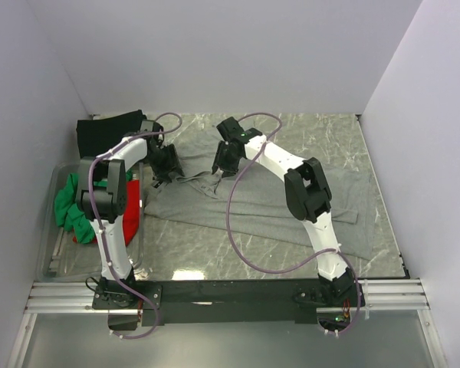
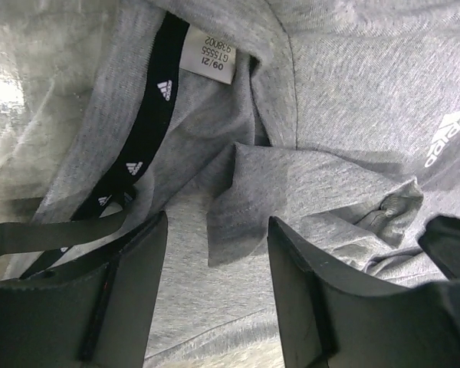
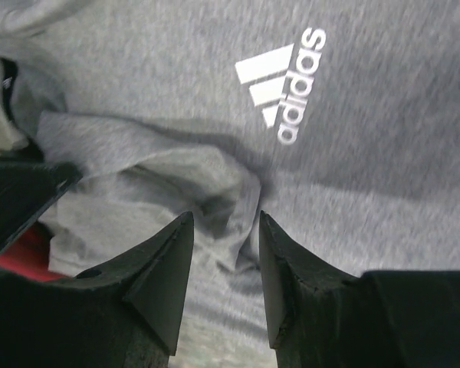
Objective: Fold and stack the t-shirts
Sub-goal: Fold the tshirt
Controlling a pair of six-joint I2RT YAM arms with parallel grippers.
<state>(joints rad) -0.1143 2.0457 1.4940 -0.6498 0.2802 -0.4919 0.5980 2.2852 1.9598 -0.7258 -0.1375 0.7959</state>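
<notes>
The grey shirt [image 1: 291, 207] lies spread across the middle of the marble desk [image 1: 215, 257], rumpled, with its collar end toward the left. Both arms reach over that end.

The left gripper [image 1: 167, 175] hangs low over the neck opening. In the left wrist view its 2 fingers [image 2: 130, 291] stand partly apart, with grey cloth under the gap and nothing pinched between them. Just ahead run the dark collar band [image 2: 149, 115], printed with small white marks, and a white size label [image 2: 208, 57].

The right gripper [image 1: 222, 165] is near the left one, over the chest. Its jaws are likewise partly open. A bunched fold [image 3: 176, 180] of grey cloth runs down toward the gap between the fingertips, but the pads do not press on it. The white logo [image 3: 284, 84] sits on flat cloth just beyond the fold.

A black shirt [image 1: 107, 132] lies at the back left corner of the desk. A green shirt [image 1: 65, 203] and a red shirt [image 1: 132, 218] lie heaped together in a clear bin [image 1: 50, 261] at the left edge, the green one nearer the wall, both just in front of the black one.
</notes>
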